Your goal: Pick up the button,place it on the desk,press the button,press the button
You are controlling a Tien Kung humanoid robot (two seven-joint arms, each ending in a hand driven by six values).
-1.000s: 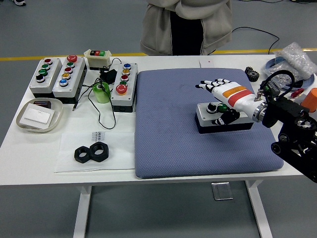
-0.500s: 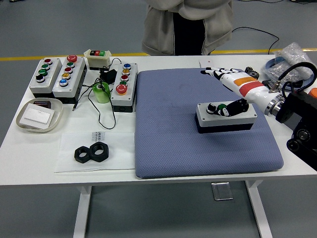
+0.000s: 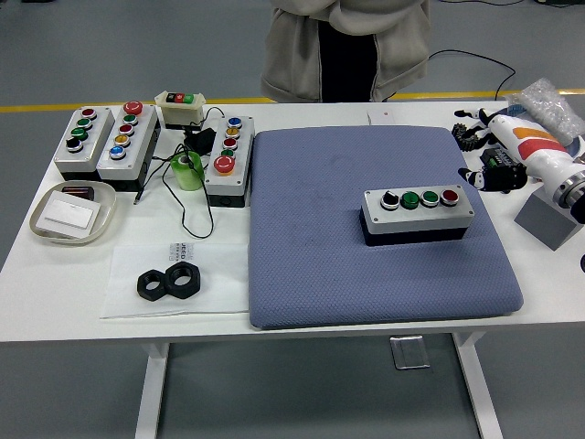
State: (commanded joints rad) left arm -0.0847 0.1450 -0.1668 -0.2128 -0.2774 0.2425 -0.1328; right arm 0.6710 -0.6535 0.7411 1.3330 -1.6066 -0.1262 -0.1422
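Note:
A grey button box point(image 3: 418, 214) with a black knob, two green buttons and a red button lies on the blue-grey mat point(image 3: 320, 247), right of its middle. My right hand point(image 3: 489, 151), white with black fingertips and an orange band, hovers over the table's right edge beyond the mat, well clear of the box. Its fingers are spread and hold nothing. The left arm is out of view.
Three more button boxes point(image 3: 84, 139) point(image 3: 128, 135) point(image 3: 228, 157) and a small switch unit point(image 3: 182, 108) stand at the back left. A green tape roll point(image 3: 187, 170), a white tray point(image 3: 73, 212), two black nuts point(image 3: 170, 282) sit left. A person point(image 3: 343, 46) stands behind the table. Bags and clutter point(image 3: 544, 105) lie far right.
My right hand has lifted off the button box and pulled back to the right, off the mat. The box stays in place with all its buttons now uncovered.

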